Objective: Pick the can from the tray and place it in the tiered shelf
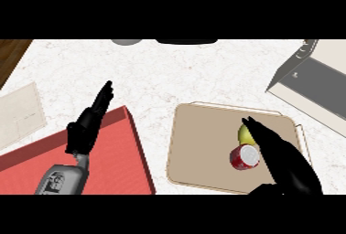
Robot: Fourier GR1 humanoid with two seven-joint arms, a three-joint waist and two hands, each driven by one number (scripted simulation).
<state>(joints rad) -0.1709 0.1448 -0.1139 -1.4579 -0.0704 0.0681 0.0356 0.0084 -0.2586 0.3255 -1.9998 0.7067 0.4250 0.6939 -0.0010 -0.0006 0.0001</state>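
1. Right robot hand [280,153]: enters from the lower right, lying across the beige tray [202,151]. Fingers extended and straight, tips pointing up-left; not curled round anything, so open. Its inner edge is just beside the can, apparently touching it, though contact is hard to confirm.
2. Can [245,157]: red body, pale top, upright on the tray's right half, still in the tray and not yet grasped.
3. Yellow-green object [246,133]: rounded, directly behind the can and partly hidden by the hand; identity unclear.
4. Left robot hand [90,125]: on a grey forearm [64,178], held above the red board [81,155] at the left. Fingers straight, pointing up and slightly right; open, resting, holding nothing.
5. Tiered shelf [307,87]: grey and cream, at the upper right corner of the speckled worktop [175,73], well apart from the can.
6. Hazards, as judged:
   - straight fingers alongside the can may push or tip it rather than enclose it;
   - closing now could catch the yellow-green object with the can, since the two sit close together;
   - the tray's raised rim could snag a can dragged sideways instead of lifted.
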